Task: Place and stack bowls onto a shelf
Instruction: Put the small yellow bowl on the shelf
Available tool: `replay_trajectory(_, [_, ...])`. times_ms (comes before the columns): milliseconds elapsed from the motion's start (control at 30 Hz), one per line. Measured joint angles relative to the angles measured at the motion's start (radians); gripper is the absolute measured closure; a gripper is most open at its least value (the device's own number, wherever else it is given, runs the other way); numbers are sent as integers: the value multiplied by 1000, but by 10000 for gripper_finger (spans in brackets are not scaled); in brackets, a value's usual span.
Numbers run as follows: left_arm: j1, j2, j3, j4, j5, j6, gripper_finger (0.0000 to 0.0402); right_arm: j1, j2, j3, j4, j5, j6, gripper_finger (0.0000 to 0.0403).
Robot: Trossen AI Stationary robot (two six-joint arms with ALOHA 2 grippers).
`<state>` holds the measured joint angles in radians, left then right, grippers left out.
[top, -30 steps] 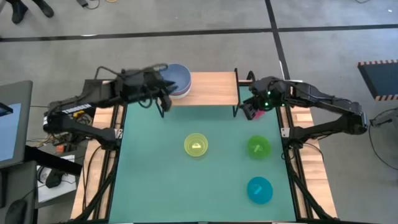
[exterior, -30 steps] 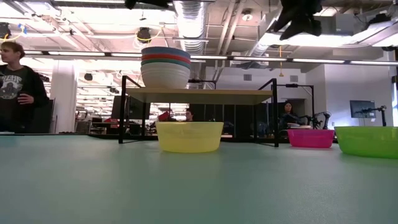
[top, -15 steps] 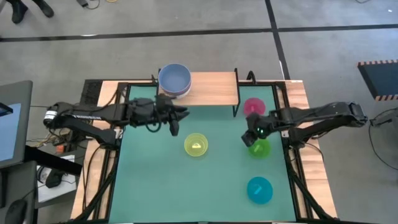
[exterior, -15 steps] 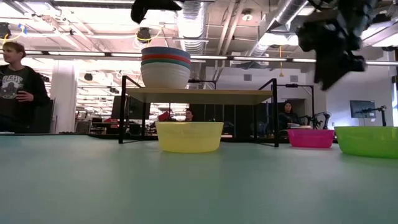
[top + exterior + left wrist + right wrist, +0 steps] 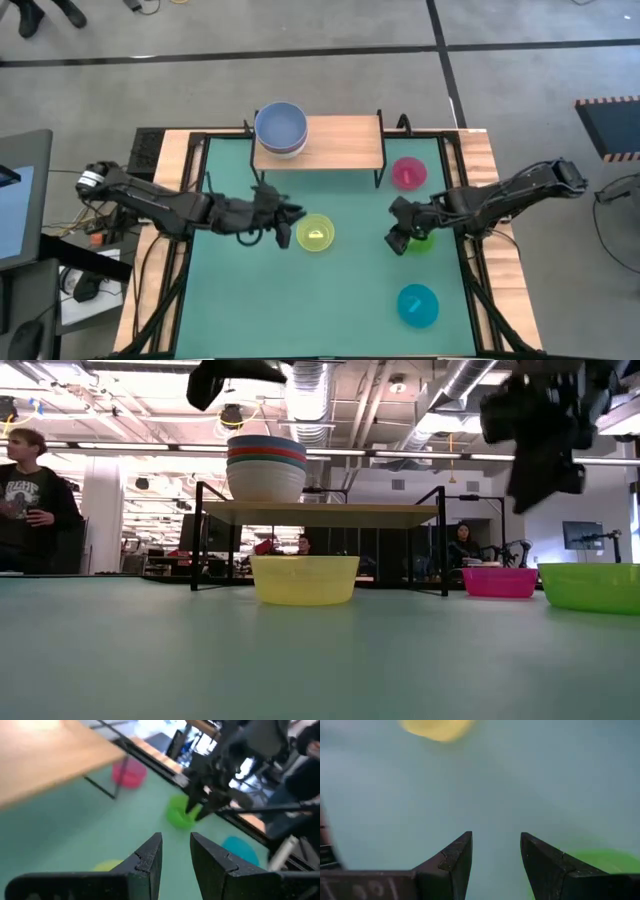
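Observation:
The shelf (image 5: 335, 145) stands at the table's far edge, with a stack of bowls (image 5: 281, 128) on its left end, a periwinkle one on top. A yellow bowl (image 5: 315, 233), a green bowl (image 5: 422, 241), a pink bowl (image 5: 409, 172) and a cyan bowl (image 5: 418, 305) rest on their bases on the green table. My left gripper (image 5: 286, 222) hovers just left of the yellow bowl, open by a narrow gap (image 5: 175, 847), nothing between its fingers. My right gripper (image 5: 397, 241) hangs open (image 5: 496, 845) just left of the green bowl, above the table.
The shelf's thin black legs (image 5: 444, 540) stand behind the yellow bowl. Wooden rails (image 5: 480, 270) and black frames run along the table's left and right sides. Bare green table lies toward the near edge. A person (image 5: 25, 500) stands in the room beyond.
My left gripper has come away from the stack on the shelf, going toward the near edge and down to beside the yellow bowl, rolling as it went. My right gripper has gone from beside the pink bowl toward the near edge and down to the green bowl. No bowl has moved.

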<state>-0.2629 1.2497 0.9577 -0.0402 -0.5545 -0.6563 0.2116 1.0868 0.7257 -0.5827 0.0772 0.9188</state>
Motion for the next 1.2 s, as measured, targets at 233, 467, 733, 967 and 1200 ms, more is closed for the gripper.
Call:
replay_trajectory(233, [-107,107,0,5,3,-105,316,32,16,0,136,85,116,215])
replay_trajectory(467, [-102,145,0,-81,98,-113,315,130,80,0,155,169,350,247])
replay_trajectory(733, [-98,138,1,-250,208,-97,269,217,249,70,85,103,531,280])
replay_trajectory(967, [-124,138,1,-434,209,-73,232,195,419,243,-48,60,536,284])
replay_trajectory(1200, [-72,138,1,-475,221,-63,226,101,566,373,-82,76,477,284])
